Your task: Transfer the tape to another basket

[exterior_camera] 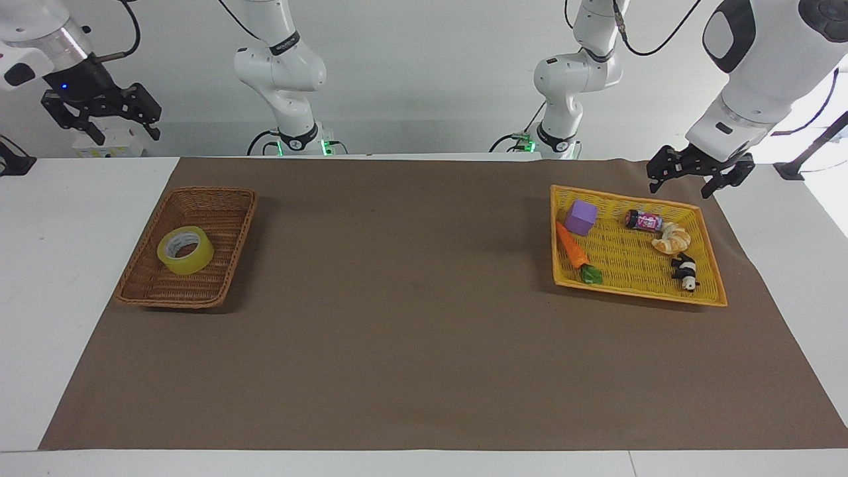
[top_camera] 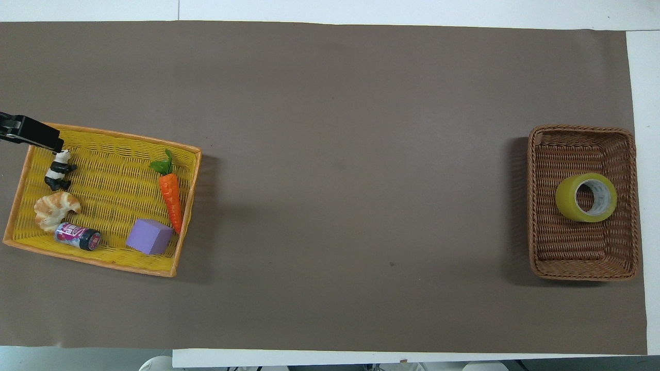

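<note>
The tape [exterior_camera: 185, 250], a yellow roll with a white core, lies flat inside the brown wicker basket [exterior_camera: 218, 197] at the right arm's end of the table. The overhead view shows the tape [top_camera: 586, 197] resting against one long wall of that basket [top_camera: 582, 130]. My right gripper [exterior_camera: 126, 136] hangs open and empty, high in the air off the mat's edge, well clear of the basket. My left gripper [exterior_camera: 679, 191] is open and empty, raised over the mat at a corner of the yellow tray [exterior_camera: 636, 291]; one of its fingers [top_camera: 31, 135] shows in the overhead view.
The flat yellow tray [top_camera: 93, 259] at the left arm's end holds a purple cube [top_camera: 149, 236], a carrot [top_camera: 171, 198], a croissant [top_camera: 55, 208], a small can [top_camera: 77, 236] and a panda figure [top_camera: 59, 170]. Brown mat [exterior_camera: 411, 298] covers the table between the two containers.
</note>
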Tool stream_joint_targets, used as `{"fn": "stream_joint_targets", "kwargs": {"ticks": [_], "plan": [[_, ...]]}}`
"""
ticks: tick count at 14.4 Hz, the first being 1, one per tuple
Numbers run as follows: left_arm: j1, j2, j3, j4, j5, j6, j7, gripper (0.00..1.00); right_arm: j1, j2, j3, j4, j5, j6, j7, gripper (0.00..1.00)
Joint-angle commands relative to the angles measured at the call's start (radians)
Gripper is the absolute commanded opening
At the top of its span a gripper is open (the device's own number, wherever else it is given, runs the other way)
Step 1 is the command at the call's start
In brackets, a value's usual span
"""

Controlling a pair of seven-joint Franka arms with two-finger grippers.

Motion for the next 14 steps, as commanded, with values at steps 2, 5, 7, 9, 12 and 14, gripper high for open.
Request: {"fn": "stream_joint_targets", "kwargs": {"ticks": [2, 5, 7, 9, 12, 14], "plan": [[0.0, -0.028, -0.004, -0.028, 0.013, 0.0, 0.003, 1.0, 0.037, 0.059, 0.023, 0.107, -0.007, -0.085, 0.111, 1.0], [0.003, -0.037, -0.004, -0.054, 0.013, 0.003, 0.006, 1.0, 0.084, 0.061, 0.031, 0.101, -0.006, -0.08, 0.213, 1.0], [0.006, -0.037, -0.004, -0.054, 0.013, 0.003, 0.005, 1.0, 0.066, 0.067, 0.029, 0.112, 0.055, -0.076, 0.218, 1.0], [0.015, -0.037, -0.004, -0.056, 0.013, -0.006, 0.002, 1.0, 0.026, 0.076, 0.047, 0.112, 0.062, -0.077, 0.219, 1.0], [0.031, -0.037, -0.004, -0.056, 0.013, -0.003, 0.0, 1.0, 0.011, 0.087, 0.069, 0.113, 0.046, -0.088, 0.219, 1.0], [0.029, -0.037, -0.004, -0.056, 0.014, -0.003, 0.0, 1.0, 0.02, 0.089, 0.067, 0.113, 0.04, -0.077, 0.219, 1.0]]}}
